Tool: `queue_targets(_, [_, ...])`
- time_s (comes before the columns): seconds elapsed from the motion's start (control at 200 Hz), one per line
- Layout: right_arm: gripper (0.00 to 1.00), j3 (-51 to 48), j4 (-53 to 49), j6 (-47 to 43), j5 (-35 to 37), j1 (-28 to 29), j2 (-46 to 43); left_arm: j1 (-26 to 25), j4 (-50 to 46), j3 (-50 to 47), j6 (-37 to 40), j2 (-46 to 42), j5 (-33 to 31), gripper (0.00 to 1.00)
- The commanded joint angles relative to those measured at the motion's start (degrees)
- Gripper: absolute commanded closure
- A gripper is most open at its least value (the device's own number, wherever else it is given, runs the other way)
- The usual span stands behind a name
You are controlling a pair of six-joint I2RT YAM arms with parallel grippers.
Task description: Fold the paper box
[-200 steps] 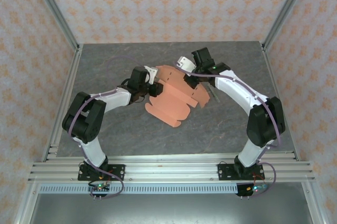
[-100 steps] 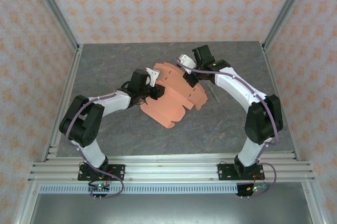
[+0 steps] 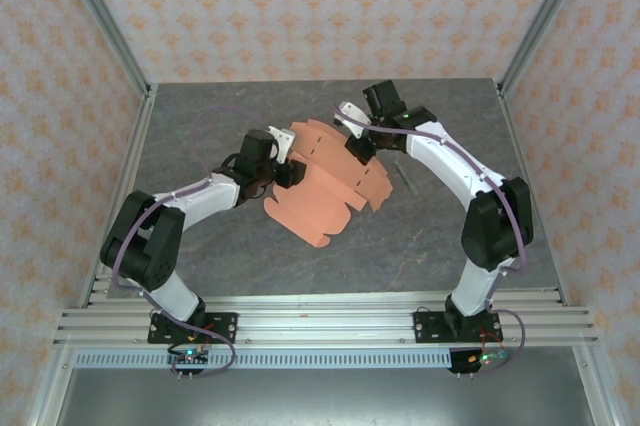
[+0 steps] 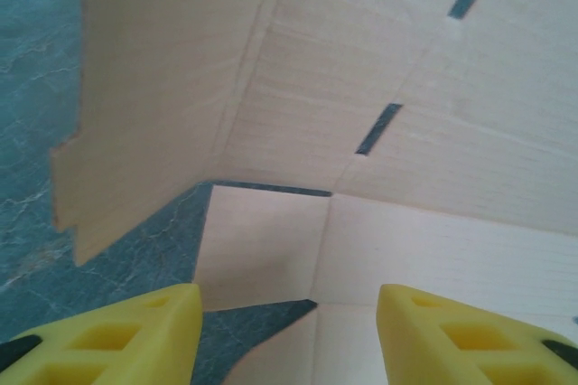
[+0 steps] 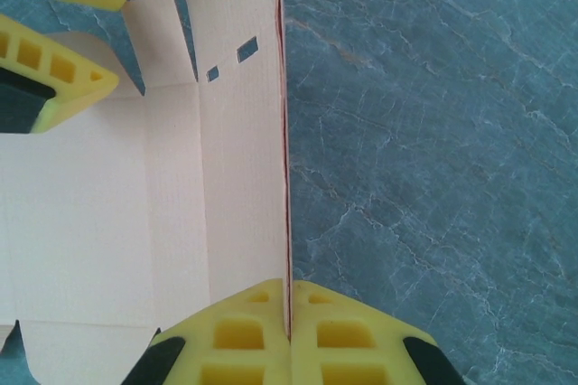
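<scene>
- Salmon-orange die-cut card paper box [image 3: 325, 186], top view: partly folded sheet at mid-table on the grey stone-look tabletop [image 3: 450, 236], between the two grippers. Far panels are raised; the near tabs lie flat.
- Left gripper [image 3: 289, 172] sits at the sheet's left edge. Its arm reaches in low from the left, forearm nearly level.
- Right gripper [image 3: 357, 154] is on the sheet's far-right part. Its arm arches over from the right, wrist pointing down and left.
- Left wrist view: the yellow fingers [image 4: 135, 331] stand well apart with nothing pinched. The card's pale inner face lies ahead of them, one small flap flat on the table in line with the gap, and creased, slotted panels rise beyond it.
- Right wrist view: the yellow fingers [image 5: 244, 340] are pressed together on the edge of an upright panel, card clamped between the pads. The rest of the sheet spreads to the left. The left gripper's parted fingers show at top left, beside the sheet's far corner.
- Versus a second ago, top view: the left fingers were only partly open at the left edge and are now spread wider. The left elbow has dropped back toward the near-left, the sheet has shifted slightly left, and the right grip is unchanged.
</scene>
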Motion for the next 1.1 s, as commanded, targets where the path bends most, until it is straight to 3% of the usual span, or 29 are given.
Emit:
queue_targets(0.0, [1.00,2.5,-2.6,0.5,-1.4,0.1,1.1,0.8,-2.1,2.2,1.4,1.3,-3.5,0.42])
queue_targets(0.17, [1.00,3.2,-2.6,0.8,-2.1,0.1,1.7,0.9,-3.8,5.8,1.9,5.6,-2.1,0.39])
queue_targets(0.335, [1.00,3.7,-2.7,0.8,-1.5,0.1,1.9,0.7,-2.0,7.2,1.1,7.5,4.8,0.40])
queue_targets(0.55, [1.00,3.5,-1.8,1.5,-1.2,0.0,2.1,0.5,1.3,5.9,-0.5,6.5,10.9,0.55])
queue_targets(1.096, [1.00,3.4,-2.2,1.9,0.3,0.1,3.3,-1.1,5.7,-0.3,0.6,-0.1,7.5,0.62])
